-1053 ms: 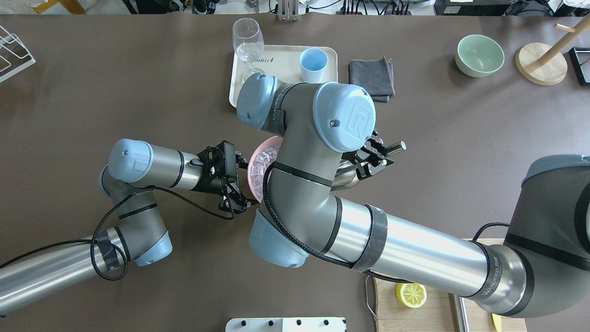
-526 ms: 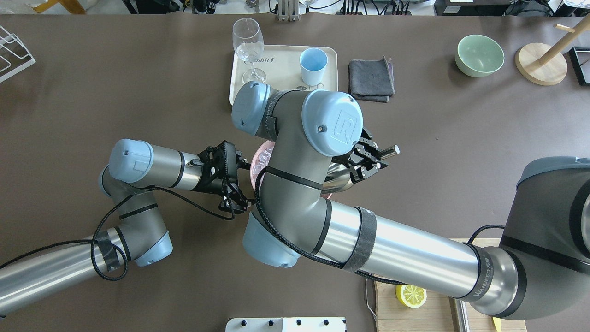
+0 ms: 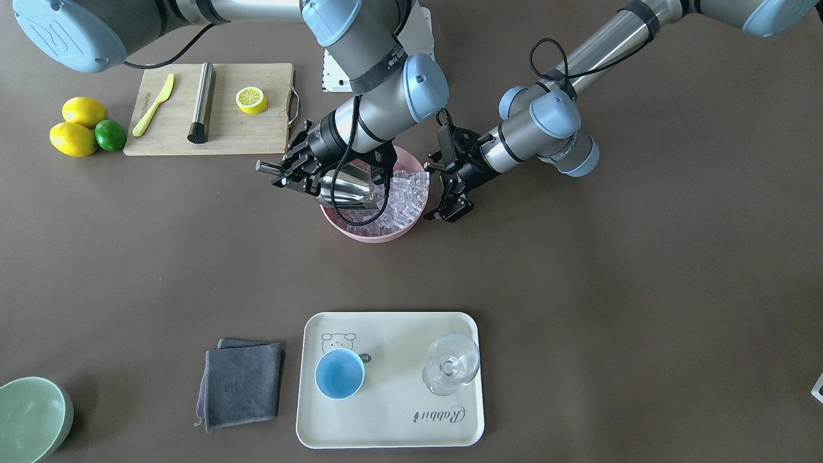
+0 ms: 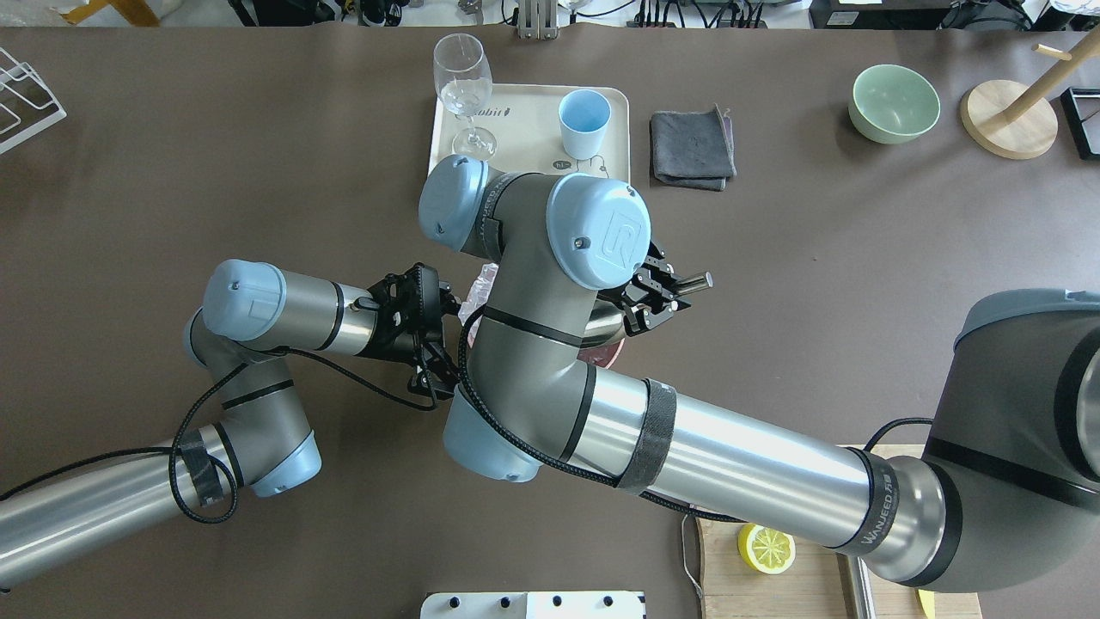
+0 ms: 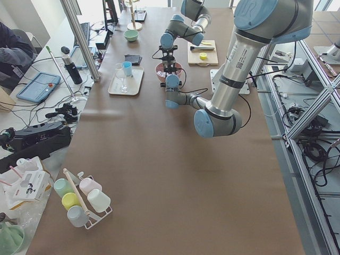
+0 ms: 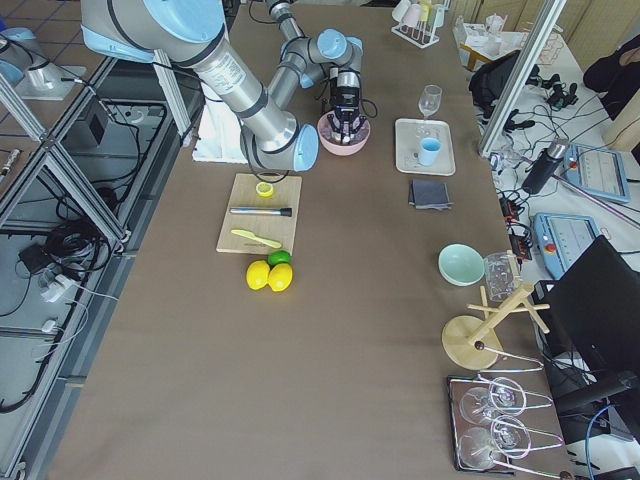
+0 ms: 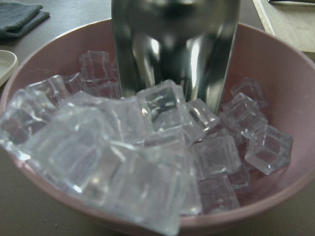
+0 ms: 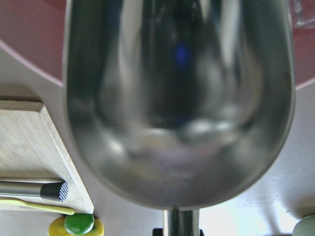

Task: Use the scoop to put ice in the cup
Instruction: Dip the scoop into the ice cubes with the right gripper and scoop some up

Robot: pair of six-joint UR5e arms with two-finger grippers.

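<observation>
My right gripper [image 3: 297, 175] is shut on the handle of the shiny steel scoop [image 3: 347, 188]. The scoop's trough slants down into a pink bowl [image 3: 373, 236] heaped with clear ice [image 3: 405, 193]. In the right wrist view the scoop [image 8: 177, 98] looks empty inside. In the left wrist view its lip [image 7: 172, 44] touches the ice [image 7: 147, 142]. My left gripper [image 3: 447, 190] stands open just beside the bowl's side, holding nothing. The light blue cup [image 3: 339, 373] stands upright and empty on the cream tray [image 3: 386, 424], well away from the bowl.
A clear wine glass [image 3: 451, 368] shares the tray. A folded grey cloth [image 3: 241, 382] lies beside it and a pale green bowl [image 3: 32, 418] sits at the corner. Behind the pink bowl, a wooden board [image 3: 270, 132] carries a lemon half, a steel cylinder and a yellow knife.
My right arm has swung toward the left arm, carrying the scoop over the pink bowl and down toward the ice. The left arm has stayed put.
</observation>
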